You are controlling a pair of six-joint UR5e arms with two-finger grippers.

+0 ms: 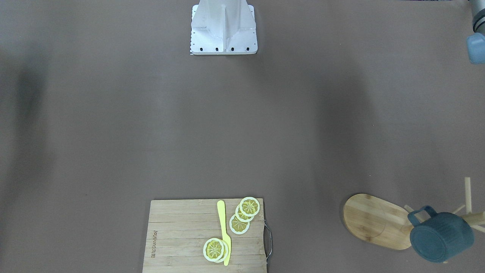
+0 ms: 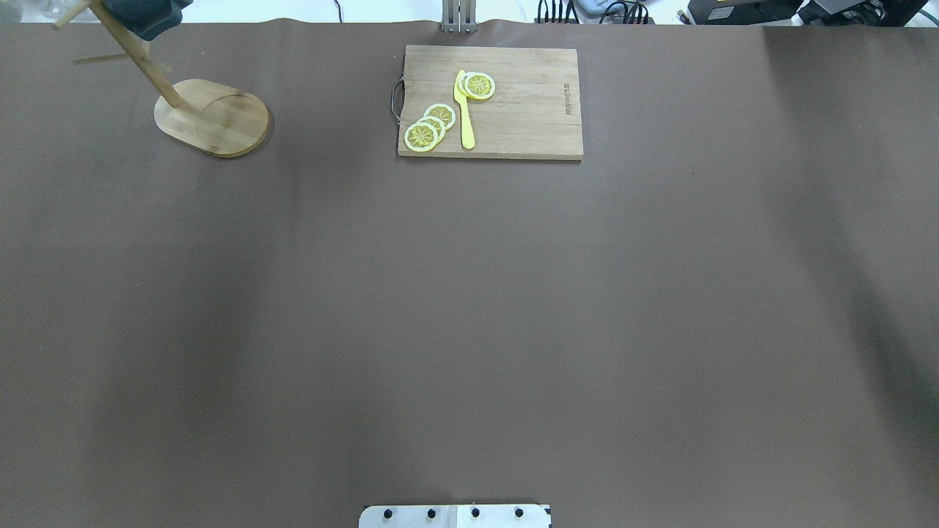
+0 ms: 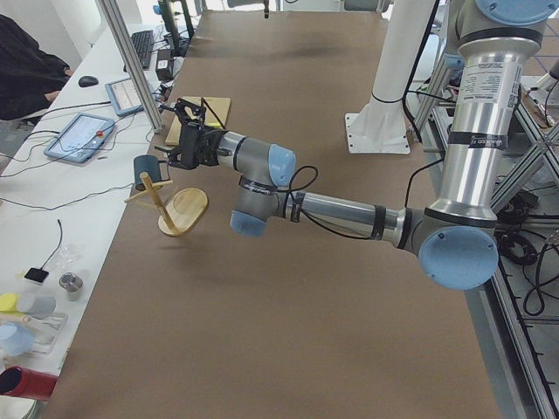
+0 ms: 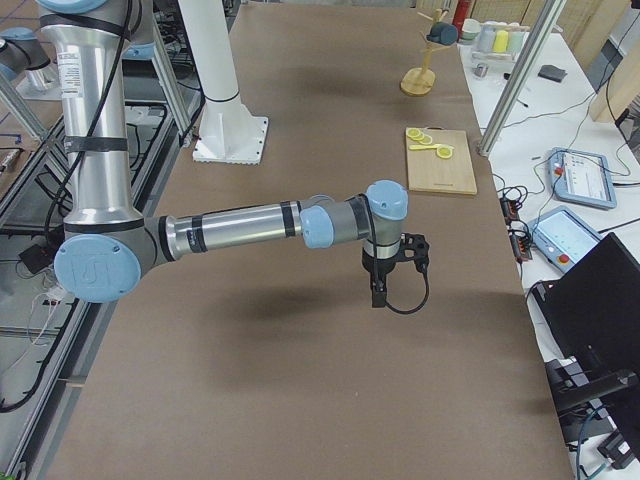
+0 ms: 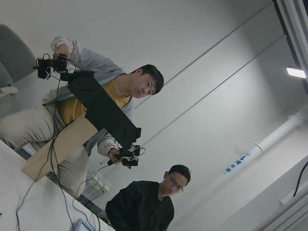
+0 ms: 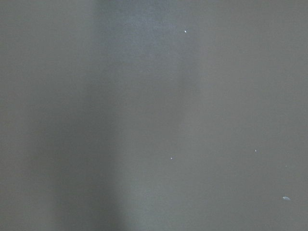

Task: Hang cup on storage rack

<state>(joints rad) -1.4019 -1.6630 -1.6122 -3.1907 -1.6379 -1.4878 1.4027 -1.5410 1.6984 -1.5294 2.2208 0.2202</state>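
Note:
The dark teal cup (image 1: 441, 237) hangs tilted on a peg of the bamboo storage rack (image 1: 375, 222), bottom toward the front camera and handle by the pole. Cup (image 2: 147, 16) and rack (image 2: 213, 117) sit at the overhead view's top left corner. In the exterior left view my left gripper (image 3: 179, 144) hovers close beside the cup (image 3: 144, 166), above the rack (image 3: 183, 209); it is open, but I cannot tell if it is touching. In the exterior right view my right gripper (image 4: 377, 295) points down over bare table, far from the rack (image 4: 418, 80); I cannot tell its state.
A bamboo cutting board (image 1: 182, 235) with lemon slices (image 1: 239, 223) and a yellow knife (image 1: 224, 231) lies at the table's far edge. The robot base (image 1: 223, 28) stands mid-table on the robot's side. Operators (image 5: 139, 91) show in the left wrist view.

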